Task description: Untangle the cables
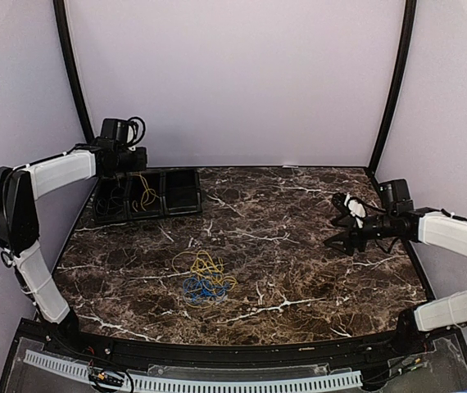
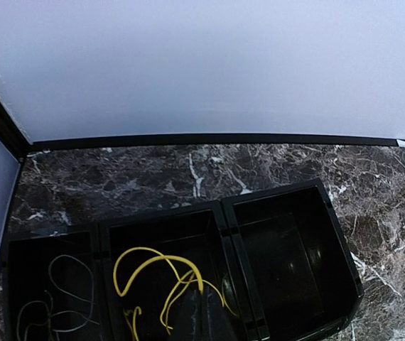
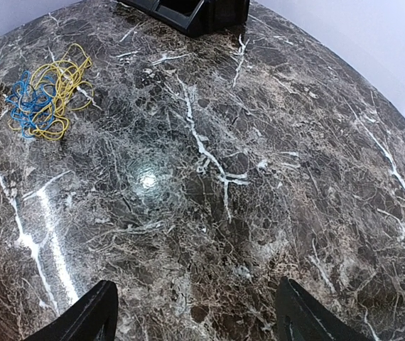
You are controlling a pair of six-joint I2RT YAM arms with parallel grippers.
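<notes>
A tangle of cables lies on the marble table, a yellow cable point(image 1: 205, 264) looped over a blue cable point(image 1: 205, 286). The right wrist view shows the same yellow cable point(image 3: 62, 84) and blue cable point(image 3: 23, 106) at far left. Another yellow cable point(image 2: 153, 266) hangs in loops into the middle compartment of a black tray point(image 2: 288, 193). My left gripper point(image 2: 201, 302) is shut on it just above that compartment; from above the left gripper point(image 1: 133, 178) sits over the tray point(image 1: 186, 173). My right gripper point(image 1: 333, 221) hovers open over the right side of the table, nothing between its fingers point(image 3: 96, 312).
The tray has three compartments. A thin grey cord point(image 2: 53, 298) lies in the left one and the right one holds nothing. The tray stands at the table's back left, close to the wall. A black frame post point(image 1: 74, 65) rises behind it.
</notes>
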